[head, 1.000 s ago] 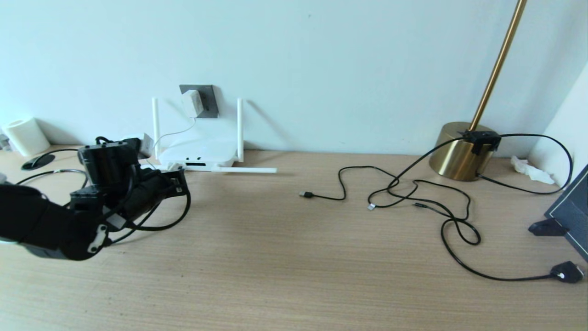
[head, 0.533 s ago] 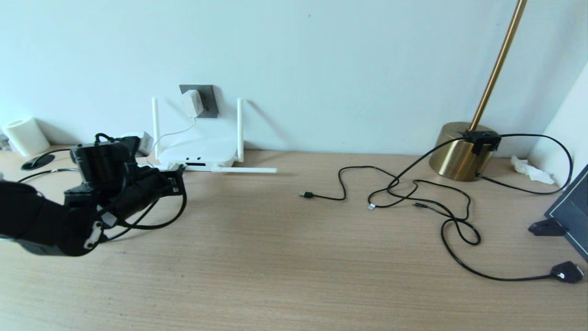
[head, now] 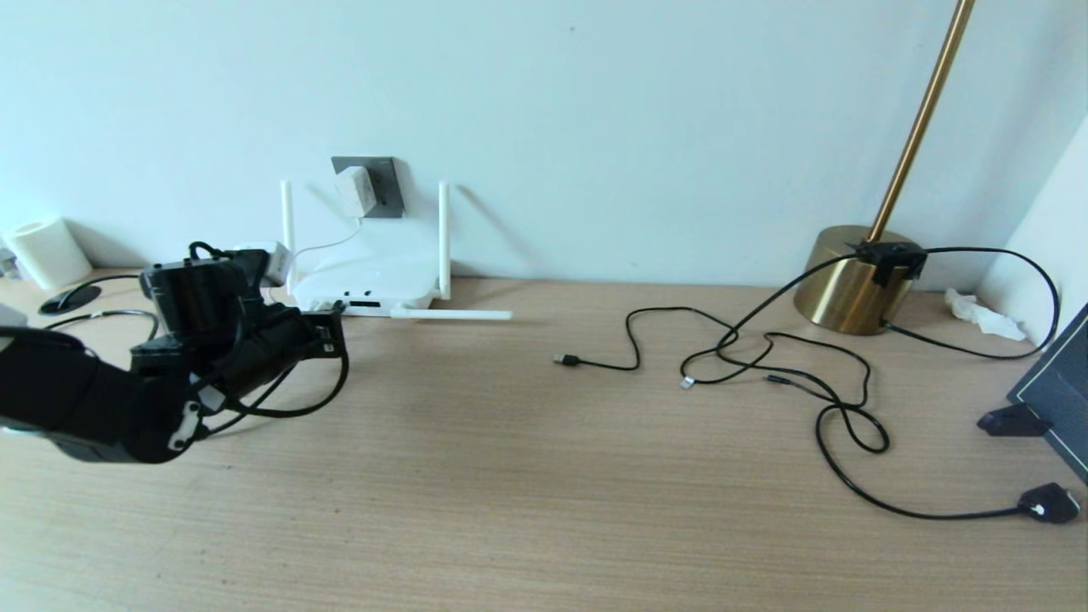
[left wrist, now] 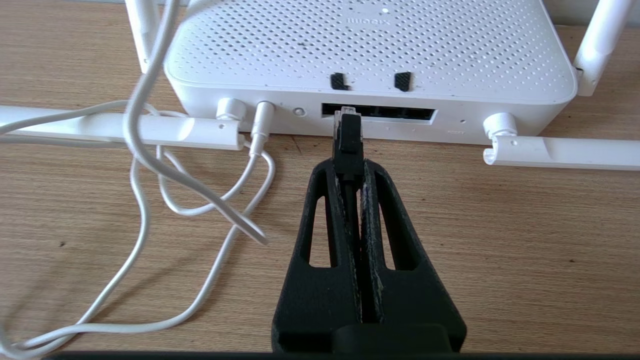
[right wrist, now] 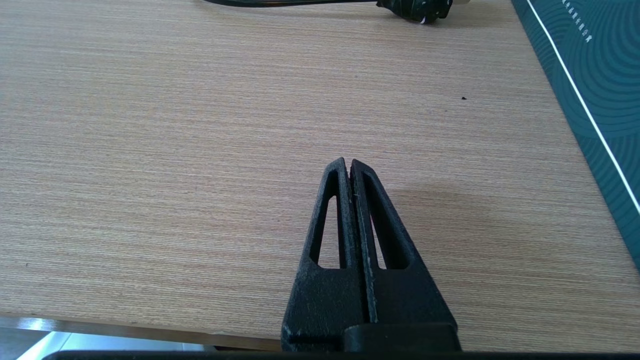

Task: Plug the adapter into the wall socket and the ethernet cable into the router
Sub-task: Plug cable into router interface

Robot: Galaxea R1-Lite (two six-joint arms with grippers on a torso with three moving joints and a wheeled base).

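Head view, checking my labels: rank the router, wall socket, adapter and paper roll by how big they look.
1. router
2. paper roll, though it sits nearer the picture's edge, so this is less sure
3. wall socket
4. adapter, plugged into the socket

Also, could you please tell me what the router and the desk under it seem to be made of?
Router: apparently matte white moulded plastic, with a perforated top and rounded edges. Desk: wood-look surface with fine straight grain, likely laminate or veneer; cannot tell which.
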